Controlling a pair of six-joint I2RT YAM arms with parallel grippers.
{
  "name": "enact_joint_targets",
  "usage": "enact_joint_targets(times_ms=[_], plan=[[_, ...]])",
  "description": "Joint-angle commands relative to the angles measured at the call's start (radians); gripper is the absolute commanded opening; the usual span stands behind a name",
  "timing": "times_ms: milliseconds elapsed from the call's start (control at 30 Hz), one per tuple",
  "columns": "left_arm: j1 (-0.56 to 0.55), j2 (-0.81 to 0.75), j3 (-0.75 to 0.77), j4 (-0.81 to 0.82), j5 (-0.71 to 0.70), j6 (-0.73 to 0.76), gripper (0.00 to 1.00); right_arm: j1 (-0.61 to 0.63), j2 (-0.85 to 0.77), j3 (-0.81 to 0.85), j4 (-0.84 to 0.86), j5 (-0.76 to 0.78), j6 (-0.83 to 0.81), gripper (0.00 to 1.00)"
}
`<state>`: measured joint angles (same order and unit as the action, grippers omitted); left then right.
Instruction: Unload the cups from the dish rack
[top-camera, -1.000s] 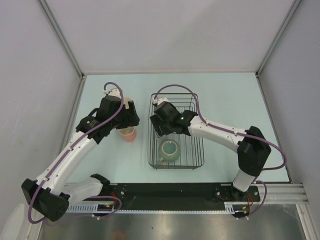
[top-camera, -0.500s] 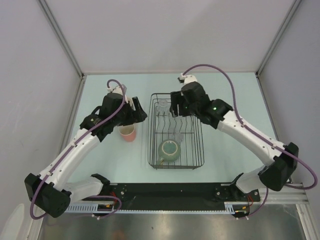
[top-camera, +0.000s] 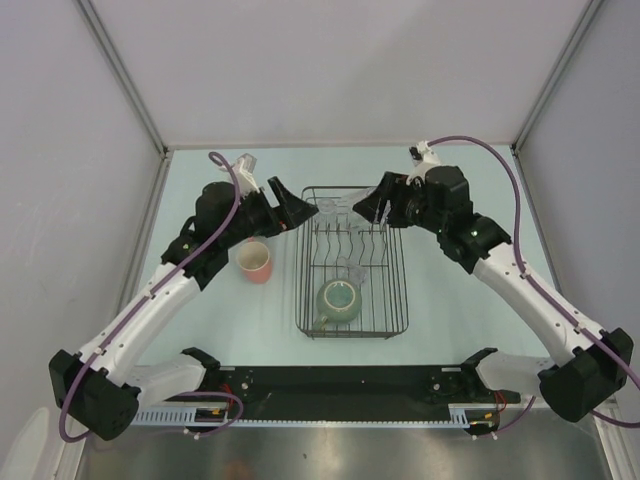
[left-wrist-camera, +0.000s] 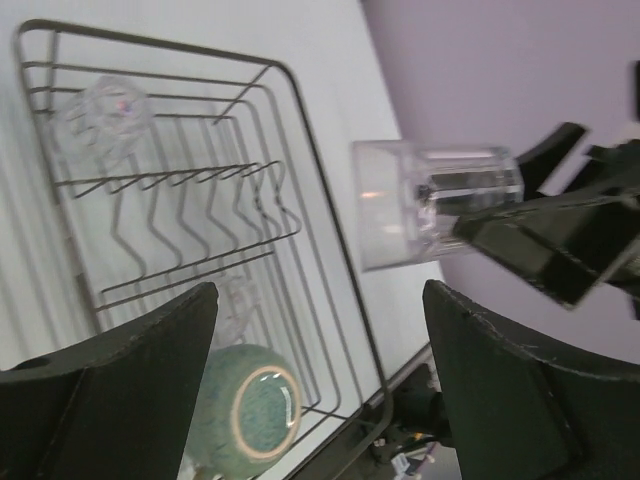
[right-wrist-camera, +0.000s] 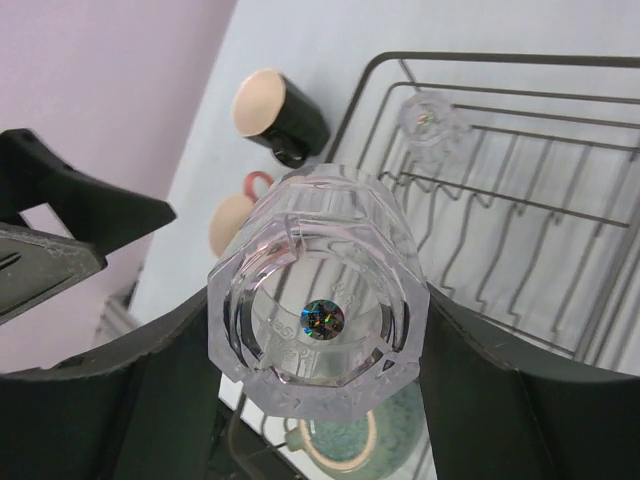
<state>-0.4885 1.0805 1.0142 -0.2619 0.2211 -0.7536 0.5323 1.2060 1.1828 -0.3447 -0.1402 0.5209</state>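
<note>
In the last second the right gripper (top-camera: 377, 207) has lifted a clear tumbler (right-wrist-camera: 318, 318) from the dish rack (top-camera: 299, 280) and clamps it above the rack's far end, facing the wide-open left gripper (top-camera: 293, 203), which suggests a handover; the green mug (top-camera: 338, 300) remains.

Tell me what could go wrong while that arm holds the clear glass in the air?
The clear tumbler lies sideways between the right fingers, raised over the dish rack. Smooth glass might slip and drop onto the wires or the green mug. The open left fingers sit close, facing it, so the two arms might bump.
</note>
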Motion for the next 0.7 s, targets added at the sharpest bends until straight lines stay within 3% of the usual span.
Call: enact_joint_targets(times_ms=[0,167,333,533,667], plan=[[-0.002,-0.005,-0.04,0.287,0.179,-0.121,0.89,-0.047,-0.046,-0.08,0.261,-0.223,0.117,0.0],[-0.002,0.022,-0.101,0.504,0.299,-0.252,0.89,-0.132,-0.065,-0.227,0.608,-0.39,0.379,0.0],[-0.002,0.029,-0.181,0.687,0.336,-0.335,0.88,-0.155,-0.042,-0.359,0.913,-0.453,0.571,0.0],[-0.005,0.041,-0.238,0.809,0.35,-0.412,0.86,-0.155,0.015,-0.426,1.177,-0.483,0.752,0.0],[-0.009,0.047,-0.236,0.834,0.35,-0.414,0.83,-0.143,0.046,-0.436,1.263,-0.493,0.812,0.0]])
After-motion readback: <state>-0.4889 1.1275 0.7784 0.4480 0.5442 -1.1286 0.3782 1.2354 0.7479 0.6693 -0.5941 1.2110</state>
